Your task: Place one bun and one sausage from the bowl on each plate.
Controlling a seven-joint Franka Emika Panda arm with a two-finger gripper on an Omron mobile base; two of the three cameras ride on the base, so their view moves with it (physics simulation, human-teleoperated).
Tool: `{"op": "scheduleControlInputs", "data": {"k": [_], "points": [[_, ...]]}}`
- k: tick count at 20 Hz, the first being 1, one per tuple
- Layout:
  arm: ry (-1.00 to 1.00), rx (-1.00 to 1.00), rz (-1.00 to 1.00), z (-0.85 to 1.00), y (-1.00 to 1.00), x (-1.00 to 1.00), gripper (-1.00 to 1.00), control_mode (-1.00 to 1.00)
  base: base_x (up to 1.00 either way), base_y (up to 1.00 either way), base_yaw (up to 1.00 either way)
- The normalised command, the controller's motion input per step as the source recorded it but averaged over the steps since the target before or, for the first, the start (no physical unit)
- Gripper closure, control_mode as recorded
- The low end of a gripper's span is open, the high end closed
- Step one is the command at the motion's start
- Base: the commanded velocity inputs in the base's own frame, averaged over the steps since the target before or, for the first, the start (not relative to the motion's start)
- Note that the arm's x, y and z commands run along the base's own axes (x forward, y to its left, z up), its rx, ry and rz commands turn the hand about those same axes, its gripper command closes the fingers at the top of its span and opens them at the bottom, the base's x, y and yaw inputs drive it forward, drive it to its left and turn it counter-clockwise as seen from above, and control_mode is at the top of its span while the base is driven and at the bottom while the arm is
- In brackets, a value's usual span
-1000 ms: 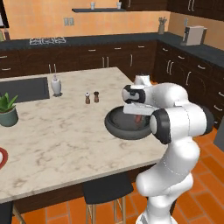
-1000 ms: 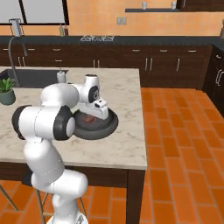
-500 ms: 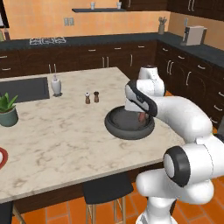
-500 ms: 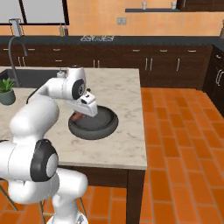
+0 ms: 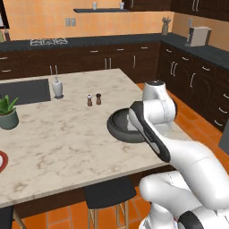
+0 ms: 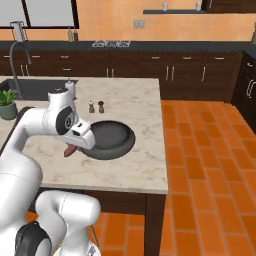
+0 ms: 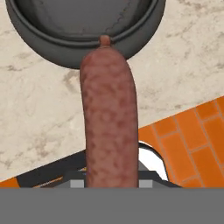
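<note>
**Sausage held clear of the bowl, plate far off**

Gripper [image 6: 71, 146] is clamped narrowly on the sausage [image 7: 109, 113]; the hand view shows the sausage running straight out from between the jaws, its knotted tip over the near rim of the bowl [image 7: 52, 39]. In the right base view the sausage [image 6: 70, 149] hangs just beside the dark bowl [image 6: 112, 140], above the marble counter [image 6: 125, 165]. The plate [image 5: 2, 161], red-rimmed, sits at the far left edge of the counter, well apart from the bowl.

Handling, my judgement: light, firm but slightly yielding, smooth skin, likely slippery. It is held near its middle, with a free end on each side of the jaws. Carry slowly.
</note>
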Motion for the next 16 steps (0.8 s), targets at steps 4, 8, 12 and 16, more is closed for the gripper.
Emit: {"op": "scheduleControlInputs", "data": {"k": [4,8,12,16], "points": [[0.0,0.0,0.0,0.0,0.0,-0.01,1.0,-1.0,0.0,0.0,0.0],[0.0,0.0,0.0,-0.02,0.08,-0.09,1.0,1.0,-0.48,0.59,0.02],[0.0,0.0,0.0,0.0,0.0,0.0,1.0,1.0,-0.73,1.0,0.1],[0.0,0.0,0.0,0.0,0.0,0.0,1.0,1.0,-0.39,1.0,0.08]]}}
